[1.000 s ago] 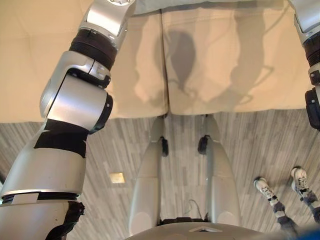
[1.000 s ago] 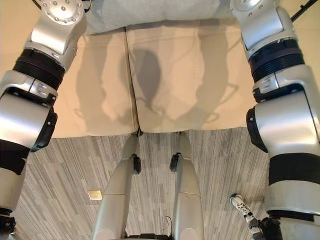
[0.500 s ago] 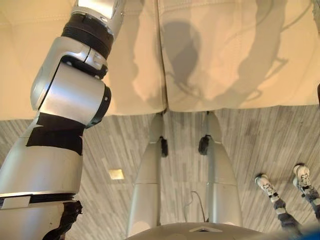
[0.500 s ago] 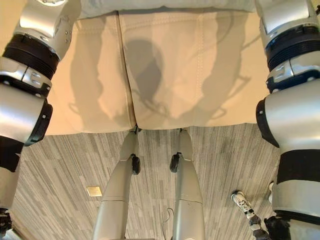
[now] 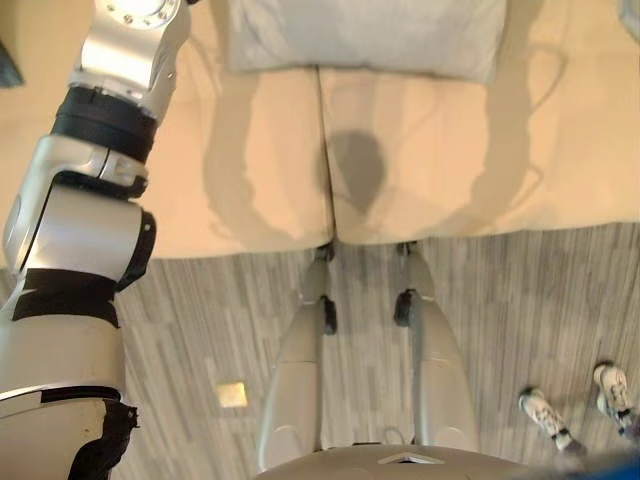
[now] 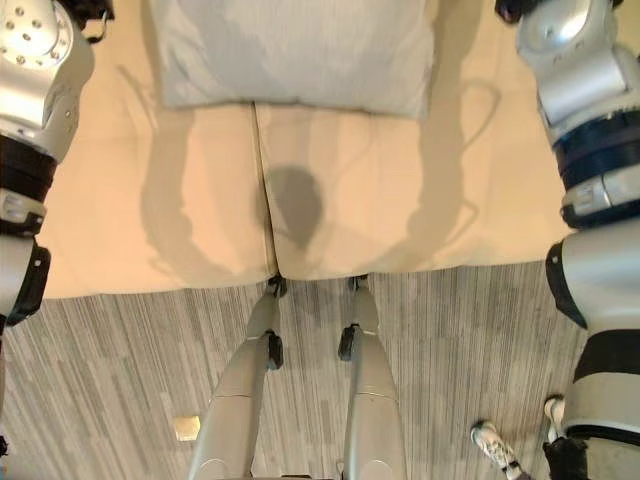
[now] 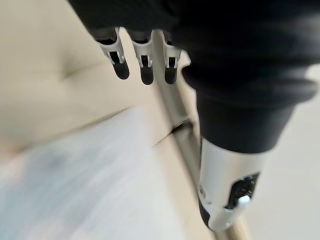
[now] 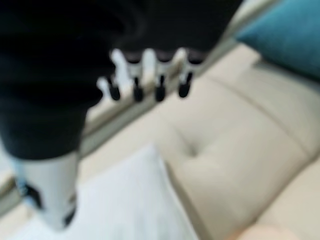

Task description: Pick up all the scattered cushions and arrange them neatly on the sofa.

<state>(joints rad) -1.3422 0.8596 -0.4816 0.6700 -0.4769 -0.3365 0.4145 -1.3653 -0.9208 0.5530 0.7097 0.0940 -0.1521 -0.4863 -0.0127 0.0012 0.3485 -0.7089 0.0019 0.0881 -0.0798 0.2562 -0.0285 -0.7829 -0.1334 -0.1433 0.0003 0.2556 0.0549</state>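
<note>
A light grey cushion (image 6: 295, 50) leans upright against the back of the beige sofa (image 5: 250, 160), across the seam between two seat pads. Both arms reach toward it past the top of the eye views. My left hand (image 7: 142, 65) hovers over the cushion's (image 7: 75, 185) corner with straight fingers and holds nothing. My right hand (image 8: 150, 75) hangs above the cushion's (image 8: 125, 200) other corner, fingers straight and empty too. A teal cushion (image 8: 285, 35) rests against the sofa back beyond the right hand.
The sofa's front edge (image 6: 400, 265) runs across the view just ahead of me, with grey striped floor (image 5: 520, 300) below it. A person's white shoes (image 5: 545, 420) stand on the floor at the lower right. A small yellow square (image 5: 232, 394) lies on the floor at the left.
The view has pulled back, so much more of the grey cushion shows on the seat. Both arms have drawn outward, away from the middle of the sofa.
</note>
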